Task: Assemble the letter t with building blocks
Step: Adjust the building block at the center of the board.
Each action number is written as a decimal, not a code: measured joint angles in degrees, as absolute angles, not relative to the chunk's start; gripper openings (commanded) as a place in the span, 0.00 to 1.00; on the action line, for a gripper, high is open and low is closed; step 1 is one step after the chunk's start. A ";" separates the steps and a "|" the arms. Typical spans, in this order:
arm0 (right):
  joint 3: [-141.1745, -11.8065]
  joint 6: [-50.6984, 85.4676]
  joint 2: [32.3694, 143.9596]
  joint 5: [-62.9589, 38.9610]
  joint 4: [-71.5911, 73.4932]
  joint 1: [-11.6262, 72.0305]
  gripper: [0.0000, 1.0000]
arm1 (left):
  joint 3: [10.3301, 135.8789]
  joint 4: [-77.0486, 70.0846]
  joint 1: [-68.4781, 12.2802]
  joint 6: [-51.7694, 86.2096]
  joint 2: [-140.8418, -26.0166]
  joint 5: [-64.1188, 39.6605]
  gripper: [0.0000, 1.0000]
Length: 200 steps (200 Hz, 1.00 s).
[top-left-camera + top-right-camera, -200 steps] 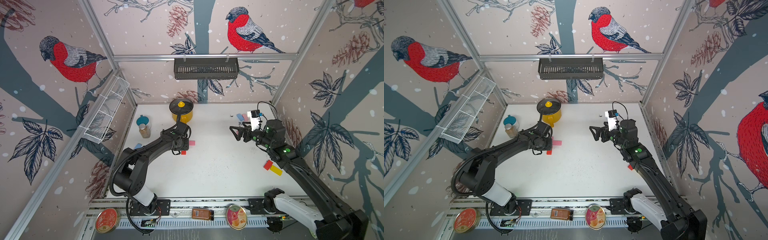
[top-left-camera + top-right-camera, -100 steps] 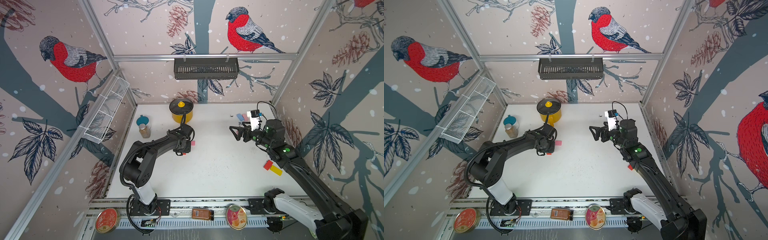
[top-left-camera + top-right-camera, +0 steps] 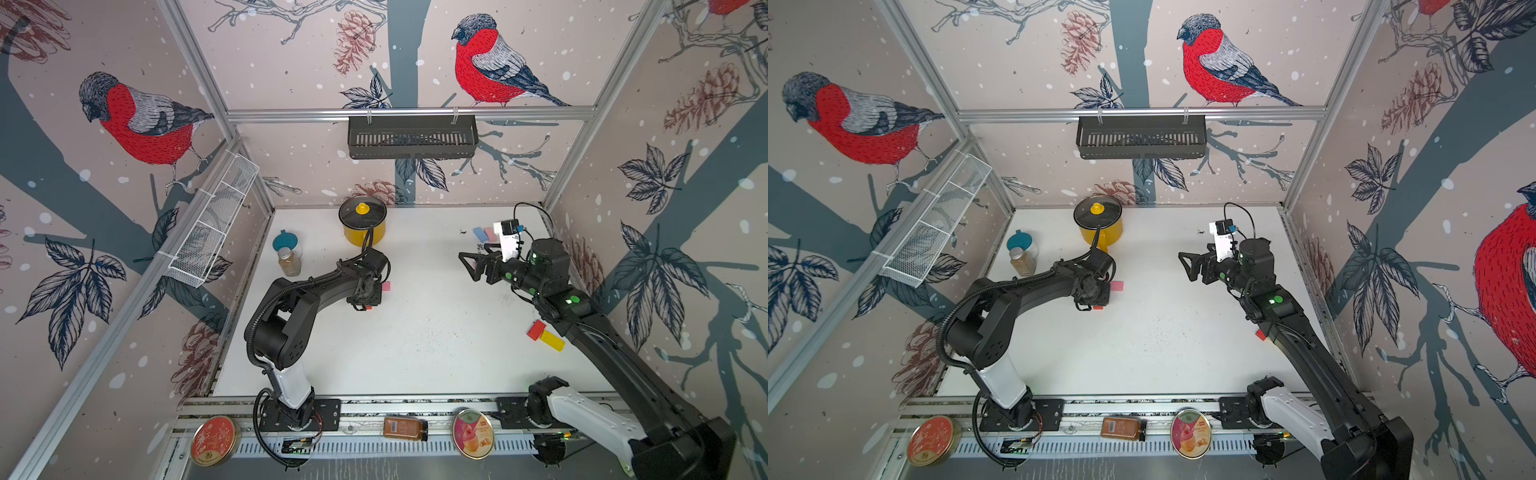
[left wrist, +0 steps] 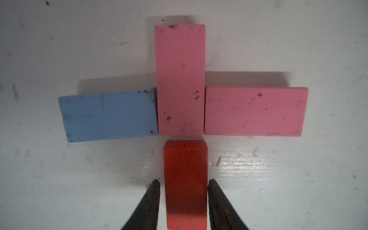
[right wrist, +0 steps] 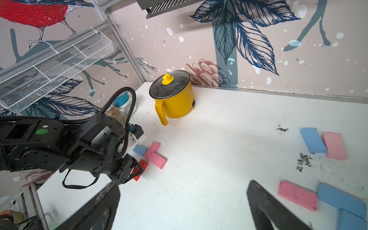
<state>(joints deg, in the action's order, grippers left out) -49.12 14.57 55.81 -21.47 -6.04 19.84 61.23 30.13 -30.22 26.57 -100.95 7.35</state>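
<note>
Pot (image 5: 173, 99) nearby; left gripper (image 4: 183, 182) seemingly clasps red block (image 4: 185, 159)

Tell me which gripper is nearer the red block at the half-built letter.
Left. The left gripper straddles the red block, one finger each side; the right gripper hangs open far across the table.

No writing, brand or number can be read anywhere.

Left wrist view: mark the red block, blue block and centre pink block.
red block (image 4: 185, 179), left wrist view, middle of its top face.
blue block (image 4: 109, 116), left wrist view, centre of its top face.
centre pink block (image 4: 180, 79), left wrist view, centre of its top face.
</note>
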 measured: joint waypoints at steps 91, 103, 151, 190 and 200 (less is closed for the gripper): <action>-49.12 14.35 55.81 -21.47 -6.04 19.88 1.00 | 62.50 30.15 -30.17 26.57 -101.80 7.70 0.41; -49.12 14.13 55.81 -21.45 -6.04 19.88 1.00 | 62.50 30.17 -30.17 26.57 -101.80 7.73 0.40; -49.06 13.54 55.81 -21.45 -6.04 19.88 1.00 | 62.50 30.15 -30.17 26.57 -101.89 7.90 0.38; -48.99 13.52 55.83 -21.45 -6.02 19.88 1.00 | 62.61 30.20 -30.17 26.57 -101.89 8.88 0.38; -48.95 13.52 55.86 -21.45 -6.04 19.88 1.00 | 62.61 30.20 -30.17 26.57 -101.89 9.02 0.38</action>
